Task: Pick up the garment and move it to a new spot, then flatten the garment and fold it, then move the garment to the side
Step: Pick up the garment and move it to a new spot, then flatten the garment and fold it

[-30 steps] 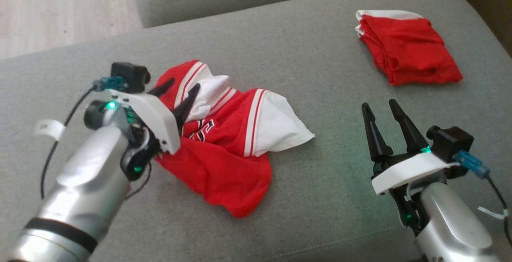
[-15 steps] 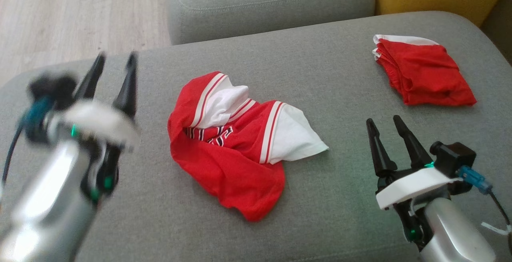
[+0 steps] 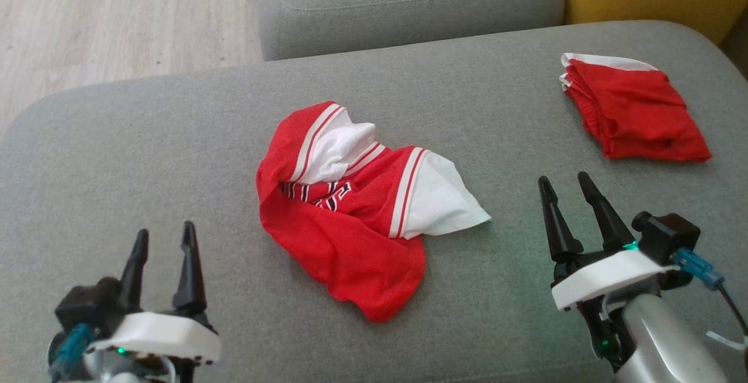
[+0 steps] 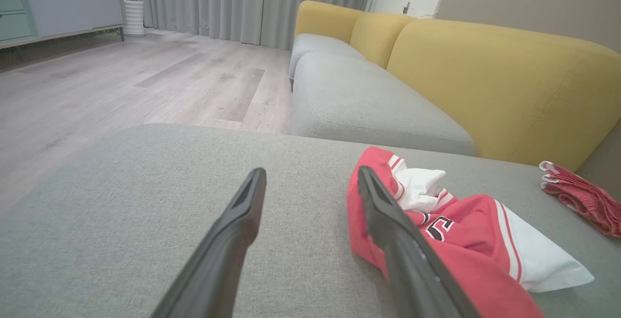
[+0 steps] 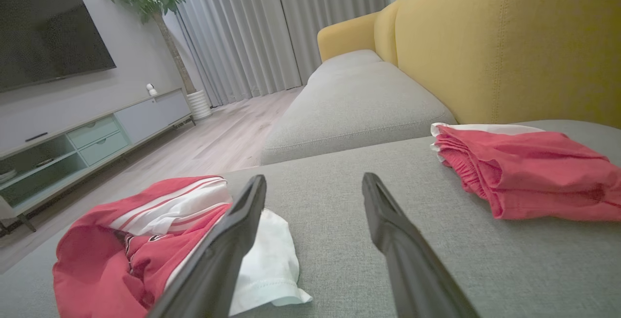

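Note:
A crumpled red and white garment [image 3: 356, 207] with striped trim lies in a heap in the middle of the grey sofa seat [image 3: 146, 155]. It also shows as the garment [image 4: 451, 230] to the right of the left fingers and as the garment [image 5: 145, 230] at the lower left of the right wrist view. My left gripper [image 3: 165, 241] stands open at the lower left, well clear of the cloth, with nothing between its fingers. At the lower right my right gripper [image 3: 565, 189] is open too, a short way right of the garment's white corner.
A folded red garment [image 3: 634, 108] lies at the back right of the seat, seen also as the folded garment [image 5: 524, 172]. A second grey cushion [image 3: 409, 3] and a yellow backrest [image 4: 499, 80] sit beyond. Wooden floor [image 3: 87, 14] lies past the seat's left edge.
My left gripper has moved away from the garment and drawn back to the lower left, open. The garment stays heaped on the seat. The head camera has shifted. The right gripper has hardly moved.

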`<state>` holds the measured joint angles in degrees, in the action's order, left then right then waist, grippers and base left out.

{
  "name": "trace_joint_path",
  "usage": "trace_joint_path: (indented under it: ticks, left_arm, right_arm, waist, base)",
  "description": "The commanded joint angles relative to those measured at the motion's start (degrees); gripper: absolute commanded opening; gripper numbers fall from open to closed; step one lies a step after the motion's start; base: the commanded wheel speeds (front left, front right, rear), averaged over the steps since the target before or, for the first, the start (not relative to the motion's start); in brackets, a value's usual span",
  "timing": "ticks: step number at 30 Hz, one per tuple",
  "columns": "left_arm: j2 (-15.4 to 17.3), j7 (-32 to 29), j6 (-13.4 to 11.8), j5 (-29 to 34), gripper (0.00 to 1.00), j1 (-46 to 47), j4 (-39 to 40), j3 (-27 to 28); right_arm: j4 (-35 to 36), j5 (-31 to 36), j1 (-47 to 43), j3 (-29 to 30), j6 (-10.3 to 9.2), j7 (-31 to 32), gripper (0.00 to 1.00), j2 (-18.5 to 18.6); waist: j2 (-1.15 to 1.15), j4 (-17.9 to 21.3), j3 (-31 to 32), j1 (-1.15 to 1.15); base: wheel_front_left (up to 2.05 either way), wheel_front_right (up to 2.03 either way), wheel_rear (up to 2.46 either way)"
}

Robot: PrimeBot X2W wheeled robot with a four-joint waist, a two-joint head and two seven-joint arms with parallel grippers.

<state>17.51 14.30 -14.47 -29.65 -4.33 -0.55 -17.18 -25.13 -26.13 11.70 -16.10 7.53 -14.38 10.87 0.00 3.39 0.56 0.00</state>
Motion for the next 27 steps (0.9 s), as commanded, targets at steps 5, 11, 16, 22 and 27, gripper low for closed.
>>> trace_joint_path:
  ticks: [5,11,16,22,27]
  left_arm:
    - [-2.11,0.69,1.91,2.92,1.0,3.6,0.59,4.12]
    - [-4.14,0.69,3.79,4.7,1.0,4.01,-1.08,5.56]
    - [-5.68,0.7,5.26,5.72,1.0,4.51,-2.1,5.88]
    - [-8.23,0.7,6.73,6.84,1.0,6.55,-2.75,4.91]
    - [-9.78,0.7,7.74,7.59,1.0,8.06,-3.35,4.69]
  right_arm:
    - [1.62,0.41,1.3,-1.26,-0.04,-0.62,1.0,0.95]
    - [0.79,-0.22,2.73,-3.33,-0.04,0.74,1.0,1.73]
    - [0.22,-2.71,6.8,-6.45,-0.04,4.75,1.0,3.12]
    - [-1.41,-8.29,15.34,-11.92,-0.04,16.06,1.0,6.45]
    - [-4.45,-12.73,22.46,-15.22,-0.04,25.24,1.0,8.41]
  waist:
    - [0.0,-0.57,-0.16,0.0]
    - [0.0,-1.42,-0.64,0.0]
    - [0.0,-3.44,-1.81,0.0]
    - [0.0,-8.3,-4.95,0.0]
    - [0.0,-11.85,-7.66,0.0]
  base:
    - [0.0,0.0,0.0]
    - [0.0,0.0,0.0]
    - [0.0,0.0,0.0]
    - [0.0,0.0,0.0]
    - [0.0,0.0,0.0]
